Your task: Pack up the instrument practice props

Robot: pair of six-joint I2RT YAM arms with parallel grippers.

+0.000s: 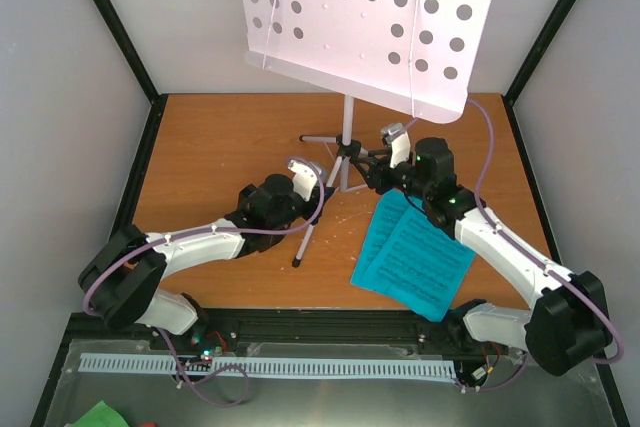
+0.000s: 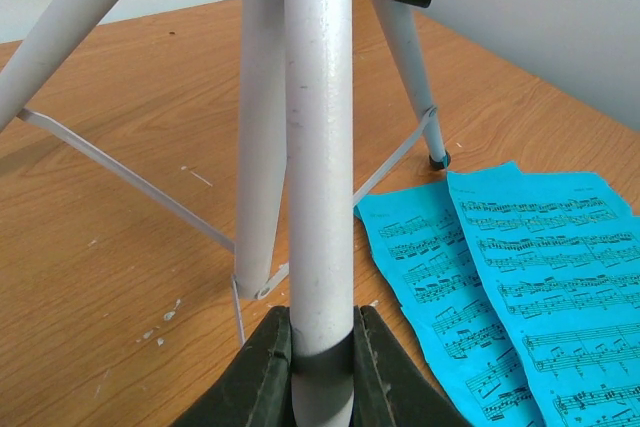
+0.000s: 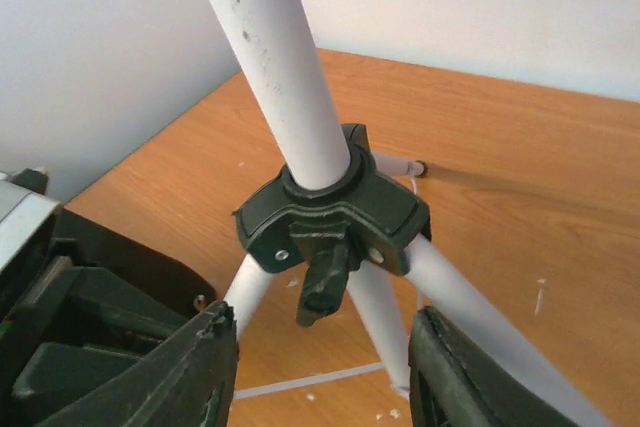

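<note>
With left pincer (image 2: 322,347) clenched, grips a lower leg of the grey music stand (image 1: 360,17), upright mid-desk (image 1: 200,147). Straddles its black leg hub (image 3: 330,212) with right pincer (image 3: 322,322) released. Farther right, flat on the desk: cyan sheet-music pages (image 1: 412,252).

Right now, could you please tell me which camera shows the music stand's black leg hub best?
Right wrist: the black leg hub fills the centre, knob visible. Top external shows it tiny; left wrist catches only slivers up top.
</note>
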